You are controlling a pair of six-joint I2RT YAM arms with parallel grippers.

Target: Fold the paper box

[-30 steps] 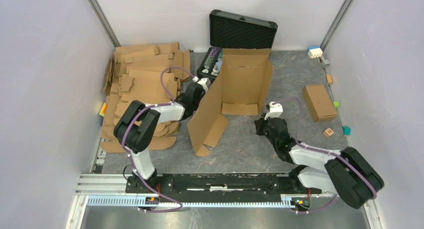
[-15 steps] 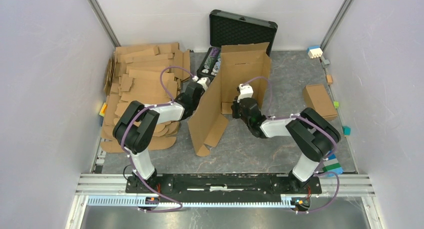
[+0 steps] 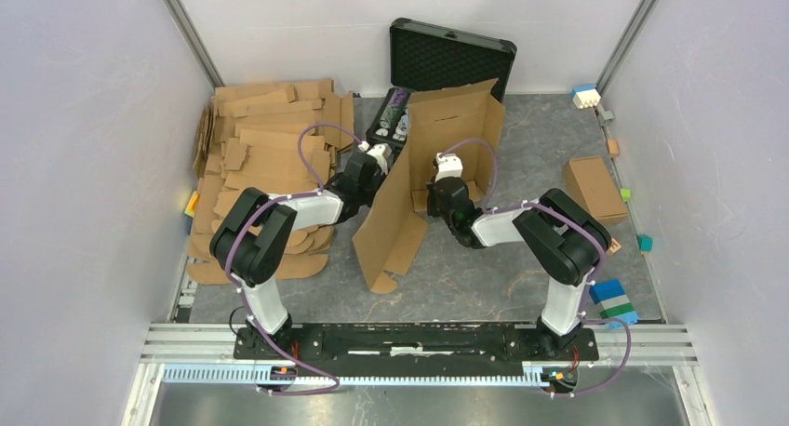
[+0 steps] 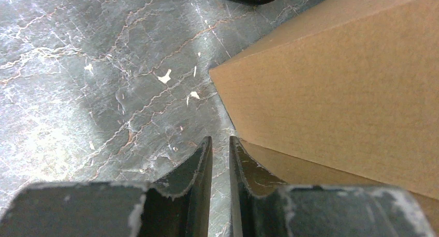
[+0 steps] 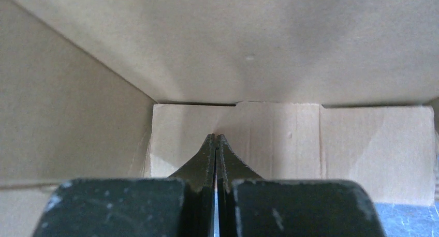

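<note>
The paper box (image 3: 461,128) stands half-raised at the middle of the counter (image 3: 484,277), toward the far side. Its back panel is upright just in front of the black case (image 3: 453,54), and its long left wall angles toward the near edge.

The right hand (image 5: 216,138) is inside the box with its fingers pressed together and holding nothing. The tip points at the crease where a low flap meets the back panel. The left hand (image 4: 220,141) is outside the left wall with its fingers a slit apart. Only counter shows in the gap, so it looks like a brace rather than a pinch.

The step appears to be squaring the walls. It should go best if the right hand pushes low along the fold line (not mid-panel, where the board would bow). The left hand should hold the wall so the sheet cannot slide or tip onto the case.

The case lies open with its foam-lined lid upright. The dark items (image 3: 395,114) in its base are too small to name. The smaller brown box (image 3: 593,189) at the right is shut, so its contents are hidden. The paper box holds nothing but the right hand.
</note>
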